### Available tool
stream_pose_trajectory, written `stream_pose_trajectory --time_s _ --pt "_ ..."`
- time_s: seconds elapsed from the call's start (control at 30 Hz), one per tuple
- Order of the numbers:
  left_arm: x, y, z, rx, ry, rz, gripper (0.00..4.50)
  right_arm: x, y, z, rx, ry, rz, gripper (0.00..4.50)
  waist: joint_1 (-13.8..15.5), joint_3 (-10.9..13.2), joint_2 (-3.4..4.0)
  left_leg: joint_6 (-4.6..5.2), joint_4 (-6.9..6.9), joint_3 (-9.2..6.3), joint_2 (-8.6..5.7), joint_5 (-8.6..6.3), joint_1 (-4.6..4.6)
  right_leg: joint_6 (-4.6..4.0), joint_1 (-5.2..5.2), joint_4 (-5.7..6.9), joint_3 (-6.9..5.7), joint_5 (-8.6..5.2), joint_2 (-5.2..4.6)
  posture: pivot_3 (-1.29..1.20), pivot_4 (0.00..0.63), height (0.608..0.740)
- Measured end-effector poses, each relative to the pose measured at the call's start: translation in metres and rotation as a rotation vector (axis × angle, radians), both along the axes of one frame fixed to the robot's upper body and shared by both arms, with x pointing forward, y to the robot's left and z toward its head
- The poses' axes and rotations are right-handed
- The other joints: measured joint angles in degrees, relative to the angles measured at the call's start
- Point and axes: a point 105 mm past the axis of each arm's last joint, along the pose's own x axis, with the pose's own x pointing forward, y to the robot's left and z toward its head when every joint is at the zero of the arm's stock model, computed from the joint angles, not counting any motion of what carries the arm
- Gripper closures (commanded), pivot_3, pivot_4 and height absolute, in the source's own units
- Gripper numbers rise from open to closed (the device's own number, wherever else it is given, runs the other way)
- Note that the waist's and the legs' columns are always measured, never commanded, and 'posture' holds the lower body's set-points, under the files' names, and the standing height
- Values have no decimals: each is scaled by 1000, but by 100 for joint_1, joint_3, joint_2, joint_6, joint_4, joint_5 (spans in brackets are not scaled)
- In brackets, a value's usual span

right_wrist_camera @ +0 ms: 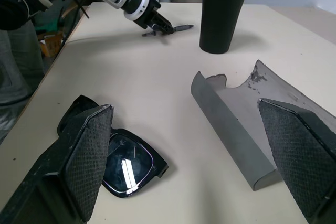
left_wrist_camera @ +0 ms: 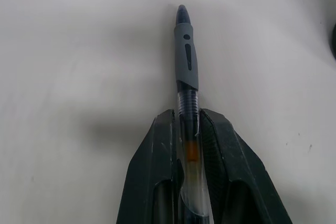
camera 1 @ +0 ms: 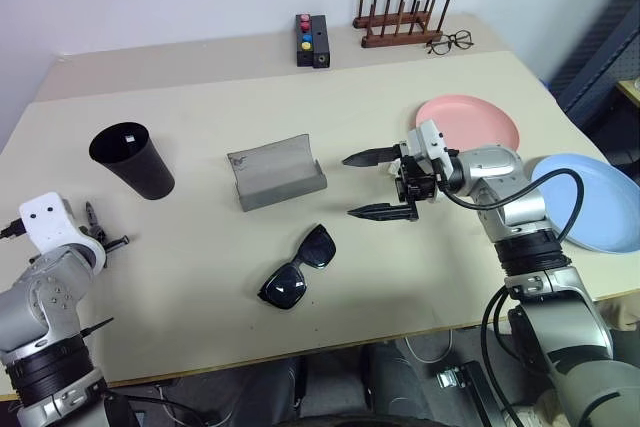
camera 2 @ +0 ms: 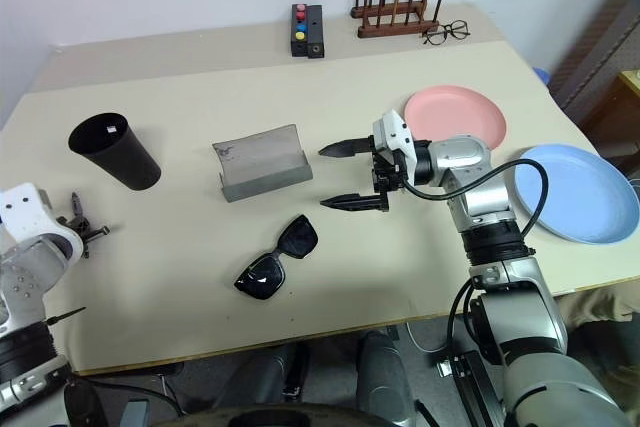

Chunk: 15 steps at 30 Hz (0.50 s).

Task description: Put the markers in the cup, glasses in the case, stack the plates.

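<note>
On the beige table top (camera 1: 200, 277) the left gripper (left_wrist_camera: 188, 129) has its two black fingers pressed against either side of a slim dark grey pen with a clear barrel and an orange mark (left_wrist_camera: 187, 72) – the pen's grey grip and tip stick out past the fingertips, close over the table surface near the table's left edge. Whether the pen is lifted or lying on the surface cannot be told. Just beyond it, a little further in on the table, the tall matte black tapered plastic cup (camera 1: 133, 159) stands upright, rim up, apart from the gripper. The right gripper (camera 1: 378, 185) hovers over the middle of the table with its fingers spread wide and nothing between them, pointing toward the robot's left. Near it, on its left, the grey hinged hard glasses case (camera 1: 274, 176) lies open, its lid standing up. The black thick-framed sunglasses with dark lenses (camera 1: 299, 267) rest on the table nearer the robot than the case, apart from both case and gripper. The round salmon pink plastic plate (camera 1: 470, 119) lies behind the right arm, and the round light blue plastic plate (camera 1: 600, 202) lies at the table's right edge – the two side by side, not stacked
</note>
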Motion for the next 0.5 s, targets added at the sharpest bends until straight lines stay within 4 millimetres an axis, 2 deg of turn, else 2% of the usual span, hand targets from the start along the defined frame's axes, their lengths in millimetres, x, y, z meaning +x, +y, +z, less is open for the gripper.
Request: stream_pose_trajectory --time_s 0.07,0.13,0.23,0.33,0.43,0.5 --pt "-5 1 0 -51 -64 43 3784 0 0 0 1 0 -2 0 6 1 -2 0 1 -1 0 0 -1 0 0 0 -1 0 0 0 150 740" --pt "-9 7 9 -69 -181 99 3784 1 0 0 3 2 -4 0 10 3 -11 -1 2 -1 1 0 -1 0 0 -1 -2 0 0 0 150 740" --pt "-17 27 44 33 -389 186 3784 3 0 0 5 6 -8 0 18 5 -29 -4 3 -1 1 2 0 0 3 -2 -3 0 0 0 150 740" --pt "-25 41 70 93 -520 263 3784 5 1 2 9 5 -11 0 25 5 -30 -4 5 -2 1 2 -1 0 5 -3 -4 0 0 0 150 740" --pt "-25 47 86 131 -583 282 3784 8 4 7 16 -9 -5 0 29 3 -33 -3 7 -2 0 1 -1 0 7 -3 -5 0 0 0 150 740" --pt "-24 47 87 107 -589 291 3784 8 5 8 18 -14 -4 0 27 3 -34 -2 8 -3 0 1 -1 0 7 -3 -5 0 0 0 150 740"
